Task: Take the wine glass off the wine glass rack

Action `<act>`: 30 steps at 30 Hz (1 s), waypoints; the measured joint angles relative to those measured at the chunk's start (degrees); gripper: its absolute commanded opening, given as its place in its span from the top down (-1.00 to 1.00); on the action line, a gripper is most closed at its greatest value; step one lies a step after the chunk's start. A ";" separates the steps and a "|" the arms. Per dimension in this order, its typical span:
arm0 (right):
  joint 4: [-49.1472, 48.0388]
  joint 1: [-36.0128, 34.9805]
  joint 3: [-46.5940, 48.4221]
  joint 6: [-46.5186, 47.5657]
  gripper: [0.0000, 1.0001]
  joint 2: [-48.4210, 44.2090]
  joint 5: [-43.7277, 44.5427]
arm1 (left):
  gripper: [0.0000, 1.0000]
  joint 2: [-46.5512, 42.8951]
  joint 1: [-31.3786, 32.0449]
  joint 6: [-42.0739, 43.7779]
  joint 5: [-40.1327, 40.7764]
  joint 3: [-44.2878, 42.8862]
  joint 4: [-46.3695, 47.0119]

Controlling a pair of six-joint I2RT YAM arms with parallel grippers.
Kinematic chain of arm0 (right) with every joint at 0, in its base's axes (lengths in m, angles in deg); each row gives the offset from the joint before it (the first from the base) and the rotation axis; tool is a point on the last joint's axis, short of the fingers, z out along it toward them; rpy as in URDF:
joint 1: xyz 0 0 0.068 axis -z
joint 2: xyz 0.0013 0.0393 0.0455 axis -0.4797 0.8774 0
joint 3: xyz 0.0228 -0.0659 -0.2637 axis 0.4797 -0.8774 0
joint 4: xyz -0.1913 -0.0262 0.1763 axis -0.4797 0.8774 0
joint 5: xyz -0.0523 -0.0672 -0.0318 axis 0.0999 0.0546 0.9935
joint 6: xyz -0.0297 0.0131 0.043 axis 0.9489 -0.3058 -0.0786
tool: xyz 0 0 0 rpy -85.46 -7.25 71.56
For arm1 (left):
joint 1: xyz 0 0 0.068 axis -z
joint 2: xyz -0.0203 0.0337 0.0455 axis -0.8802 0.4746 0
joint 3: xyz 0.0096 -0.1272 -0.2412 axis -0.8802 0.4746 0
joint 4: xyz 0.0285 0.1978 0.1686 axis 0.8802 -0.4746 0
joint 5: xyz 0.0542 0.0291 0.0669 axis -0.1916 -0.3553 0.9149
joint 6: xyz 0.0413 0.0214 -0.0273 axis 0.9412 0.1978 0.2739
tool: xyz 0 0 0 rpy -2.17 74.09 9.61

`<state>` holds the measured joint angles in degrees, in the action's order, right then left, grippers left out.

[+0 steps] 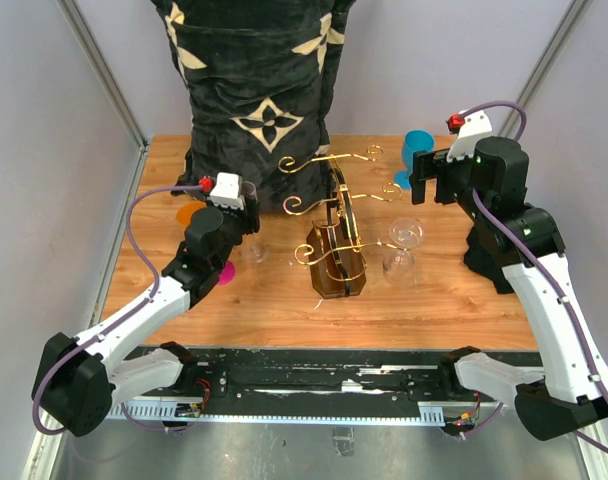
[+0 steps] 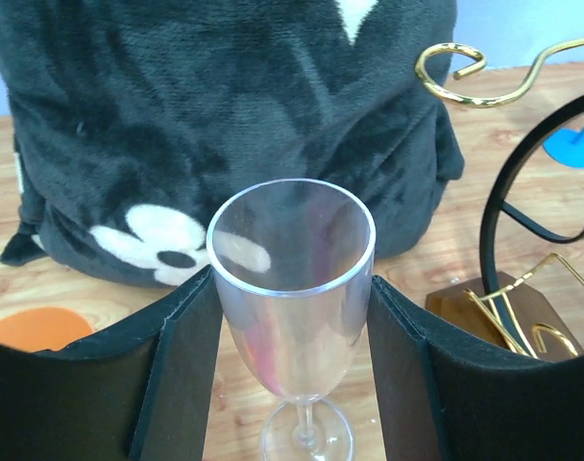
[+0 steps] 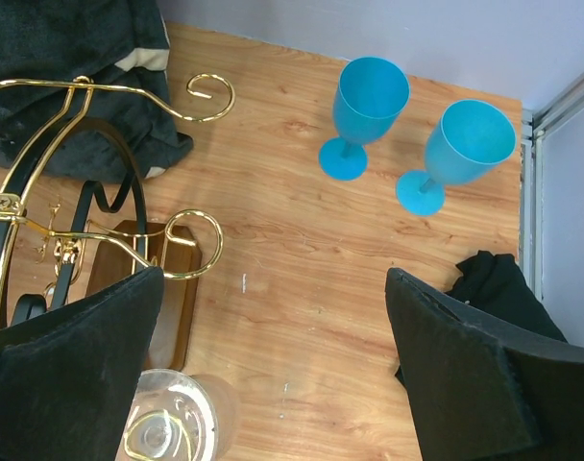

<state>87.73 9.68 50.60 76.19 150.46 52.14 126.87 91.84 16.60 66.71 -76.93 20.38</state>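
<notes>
- Black fingers [image 2: 177,384] of the left gripper [image 2: 292,288] fill the foreground of its wrist view. One lies on each side of the glass [image 2: 292,240], against the bowl, and I read this as a closed grasp on it.
- So the glass sits between this gripper's fingertips, off the rack [image 2: 455,307], which lies to the gripper's right and a little ahead. A dark plush [image 2: 225,125] is straight ahead. Whether the foot touches the table [image 2: 446,250] below cannot be told.
- Its long axis runs vertically, crosswise to the fingers. The open rim is up, and the stem and foot are below finger level. It looks upright, not tilted.
- Handling, as a judgement:
  - It is clear, thin-walled, probably light, stiff and smooth.
  - A weak pinch may let it slide and a hard one may crack it.
  - The stem looks the frailest part.
  - The upper bowl, where the fingers lie, seems a fair hold. The bowl narrows downward, so it should wedge rather than drop.
- The right gripper [image 3: 273,279] is spread wide with nothing between its fingers.
- Below it and to its left is the rack's gold scroll, with a second clear glass [image 3: 172,423] beside it. Whether that one hangs on the wire I cannot tell.
- Two blue glasses [image 3: 369,96] stand ahead of this gripper.
</notes>
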 measured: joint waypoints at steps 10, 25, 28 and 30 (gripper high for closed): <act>-0.17 2.25 -2.54 -3.06 -0.97 -0.22 -3.61 | 0.31 2.38 0.02 1.84 4.26 11.02 22.47; 6.19 13.07 -14.21 -17.64 -0.75 -10.45 -20.17 | -0.19 9.38 1.11 4.20 7.50 14.60 37.92; 6.64 14.40 -14.29 -19.67 -0.53 -13.68 -23.21 | -0.37 10.71 1.33 4.74 7.93 15.08 39.23; 6.69 15.34 -14.32 -20.85 -0.46 -14.91 -25.35 | -0.45 10.97 1.42 4.76 8.22 15.78 39.95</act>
<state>94.42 25.03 36.28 55.34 135.55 26.79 137.84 93.26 21.36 74.93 -61.15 60.33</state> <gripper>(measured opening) 0.792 0.670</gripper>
